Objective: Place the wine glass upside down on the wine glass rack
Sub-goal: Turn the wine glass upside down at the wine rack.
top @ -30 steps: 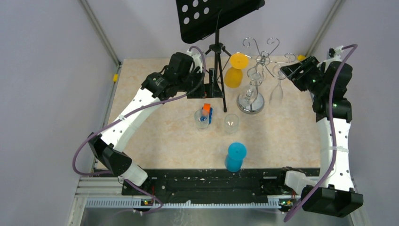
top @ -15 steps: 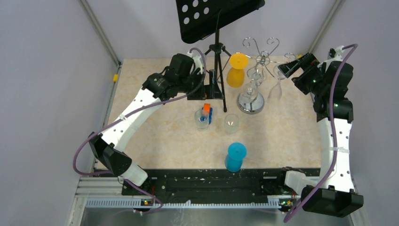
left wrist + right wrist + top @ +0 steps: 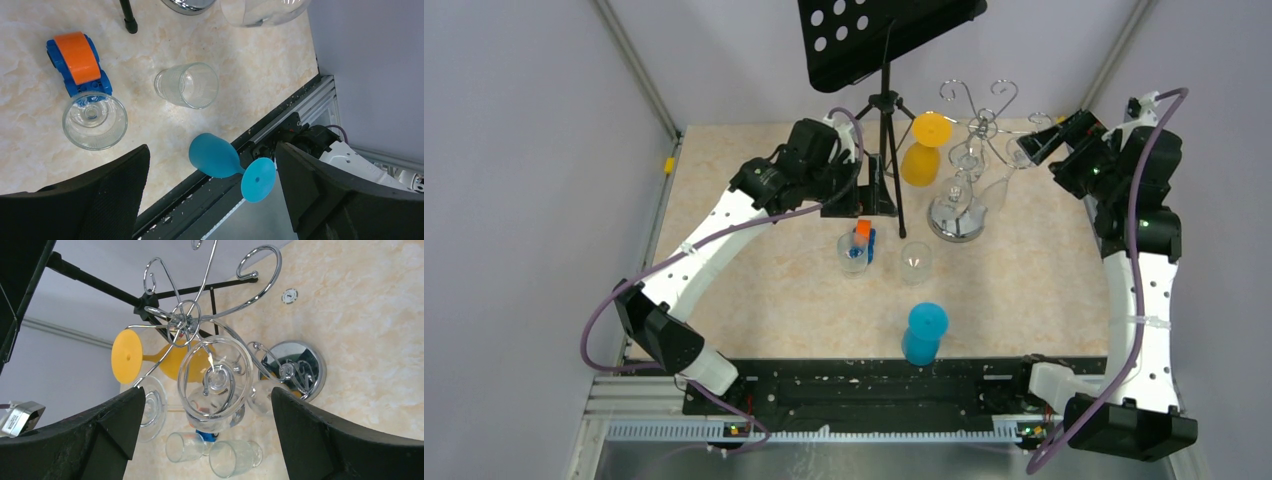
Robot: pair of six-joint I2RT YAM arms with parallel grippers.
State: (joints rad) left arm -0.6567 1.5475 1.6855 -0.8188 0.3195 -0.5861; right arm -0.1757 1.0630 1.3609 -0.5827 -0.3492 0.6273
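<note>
Right gripper (image 3: pixel 1044 140) just released — clear wine glass (image 3: pixel 215 371) hangs inverted on chrome wire rack (image 3: pixel 295 371), seemingly done; left gripper (image 3: pixel 211 155) empty, agape

Left arm (image 3: pixel 724 215): runs from the lower left of the top view to upper centre, elbow bent. Left gripper (image 3: pixel 861 185): jaws spread wide, empty.

Right arm (image 3: pixel 1139 290): rises along the right edge, wrist folded leftward. Right gripper (image 3: pixel 1036 140): jaws wide apart, gripping nothing.
</note>
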